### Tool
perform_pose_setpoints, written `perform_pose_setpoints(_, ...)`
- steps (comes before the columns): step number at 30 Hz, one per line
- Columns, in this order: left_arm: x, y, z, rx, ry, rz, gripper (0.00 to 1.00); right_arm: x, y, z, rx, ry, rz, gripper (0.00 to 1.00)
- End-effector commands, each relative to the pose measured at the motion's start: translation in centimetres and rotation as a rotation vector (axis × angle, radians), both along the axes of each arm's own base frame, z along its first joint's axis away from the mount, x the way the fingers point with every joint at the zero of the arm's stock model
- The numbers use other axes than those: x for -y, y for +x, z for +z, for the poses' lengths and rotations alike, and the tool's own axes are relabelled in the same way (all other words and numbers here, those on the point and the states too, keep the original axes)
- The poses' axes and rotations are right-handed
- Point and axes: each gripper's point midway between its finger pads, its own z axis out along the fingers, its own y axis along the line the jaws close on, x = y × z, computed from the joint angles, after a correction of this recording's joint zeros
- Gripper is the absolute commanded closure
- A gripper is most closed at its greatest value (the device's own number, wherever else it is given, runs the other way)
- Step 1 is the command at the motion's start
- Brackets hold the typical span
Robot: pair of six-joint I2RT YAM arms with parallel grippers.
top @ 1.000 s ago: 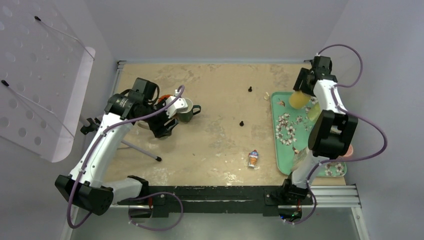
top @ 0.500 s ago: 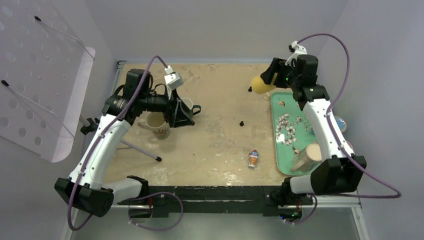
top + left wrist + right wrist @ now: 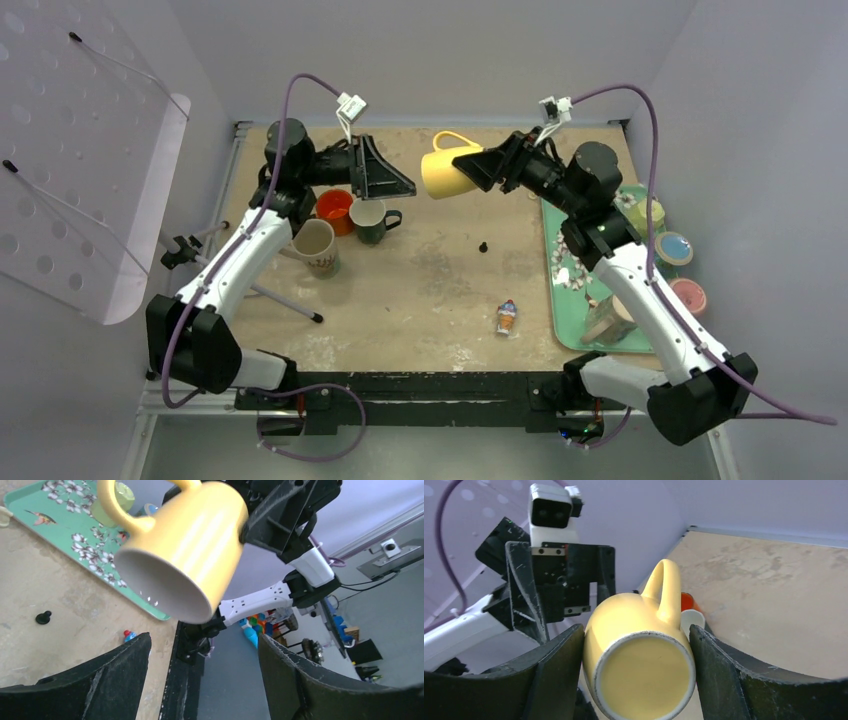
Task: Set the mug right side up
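A yellow mug (image 3: pixel 440 177) hangs in the air over the back middle of the table, lying sideways with its handle toward the back. My right gripper (image 3: pixel 468 166) is shut on its base end, one finger on each side (image 3: pixel 636 630). The mug's base faces the right wrist camera (image 3: pixel 644 675). Its open mouth (image 3: pixel 167 587) points at my left gripper (image 3: pixel 397 177), which is open and empty just left of the mug, not touching it. In the left wrist view the left gripper (image 3: pixel 204 640) shows below the mug with its jaws wide apart.
An orange cup (image 3: pixel 333 210), a dark green mug (image 3: pixel 372 222) and a cream mug (image 3: pixel 317 247) stand upright under the left arm. A green floral tray (image 3: pixel 565 290) with several cups lies at the right. A small toy bottle (image 3: pixel 508 317) and a black peg (image 3: pixel 484 245) lie mid-table.
My right arm swung left from the tray, carrying the yellow mug to the back middle. My left gripper rose from the mugs and turned toward the yellow mug.
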Motion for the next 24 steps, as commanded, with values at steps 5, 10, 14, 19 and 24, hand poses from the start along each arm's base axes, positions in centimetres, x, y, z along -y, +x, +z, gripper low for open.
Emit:
perform_pose_setpoints(5, 0.3, -1.8, 5.4, 0.1, -0.15, -0.047, 0.24, -4.2, -2.6, 5.8, 0.14, 0.175, 0.139, 1.0)
perform_pose_setpoints(10, 0.9, -1.6, 4.5, 0.033, -0.128, -0.07, 0.53, -6.9, -2.9, 5.4, 0.129, 0.189, 0.2, 1.0)
perform_pose_setpoints(14, 0.5, -1.7, 4.2, 0.041, -0.09, -0.072, 1.0, -7.8, -2.2, 3.4, 0.08, 0.143, 0.209, 0.95)
perform_pose_setpoints(19, -2.0, -1.3, -1.7, 0.243, 0.346, 0.114, 1.0, -2.2, 1.7, 0.6, 0.004, -0.061, -0.153, 0.13)
perform_pose_setpoints(24, -6.4, -2.4, -8.3, 0.436, 0.769, 0.068, 1.0, 9.5, 4.1, -2.5, -0.086, -0.266, -0.601, 0.07)
